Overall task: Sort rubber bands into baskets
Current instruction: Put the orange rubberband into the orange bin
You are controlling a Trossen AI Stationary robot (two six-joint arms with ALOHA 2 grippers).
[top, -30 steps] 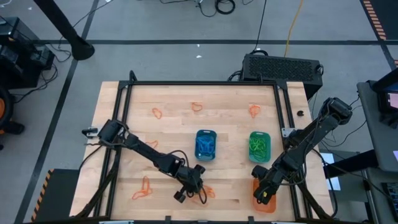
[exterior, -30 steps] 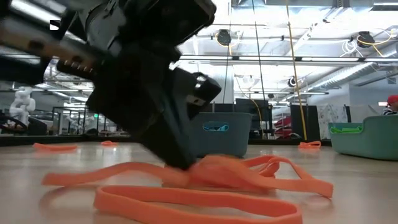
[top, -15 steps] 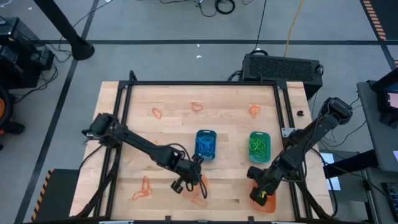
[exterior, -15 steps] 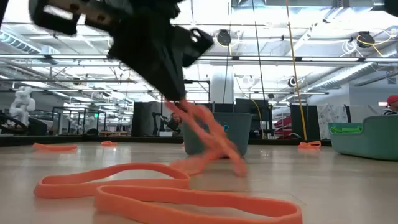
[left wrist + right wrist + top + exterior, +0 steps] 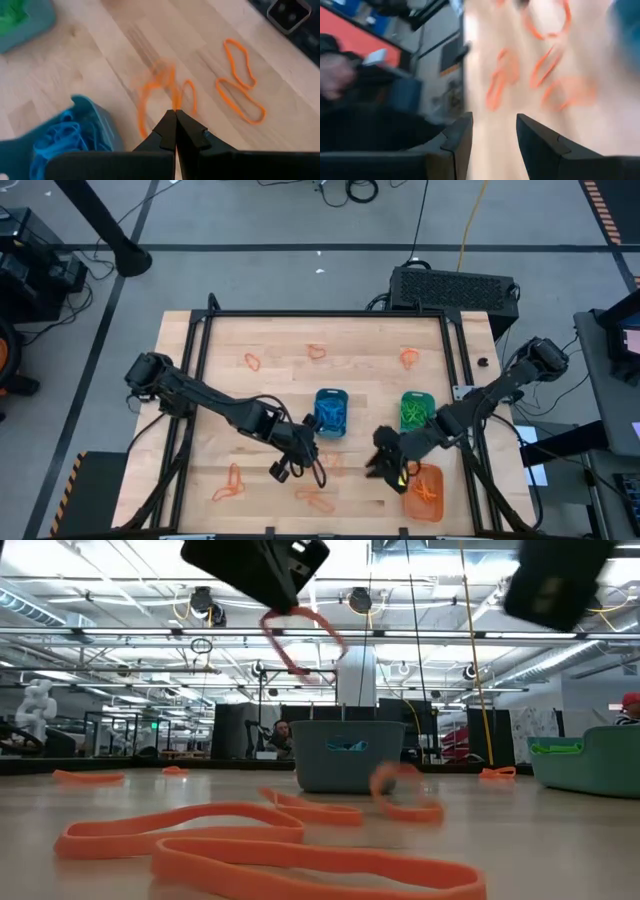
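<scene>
My left gripper (image 5: 322,464) is shut on an orange rubber band (image 5: 300,640) and hangs high above the table's near middle, in front of the blue basket (image 5: 331,412). My right gripper (image 5: 378,463) stands open with nothing between its fingers (image 5: 494,131), over the table just left of the orange basket (image 5: 427,492). The teal-green basket (image 5: 418,414) holds green bands, and the blue one holds blue bands. More orange bands lie flat on the wood below my left gripper (image 5: 240,90). My left gripper pinches one end of the orange band's loop (image 5: 175,104) between its two fingertips. The fingers slant down from the table's left. The band hangs slack below them as a loop (image 5: 312,632), lifted clear of the table.
Loose orange bands lie at the near left (image 5: 230,483), near middle (image 5: 318,500) and along the far side (image 5: 252,362), (image 5: 317,351), (image 5: 409,358). A blurred orange band (image 5: 402,795) shows in front of the blue basket. A black frame rims the table (image 5: 320,314).
My left gripper has risen from the pile of orange bands and gone a little toward the far edge, taking one band up clear of the table; the others stay on the wood. My right gripper has swung from over the orange basket toward the table's left and has rolled.
</scene>
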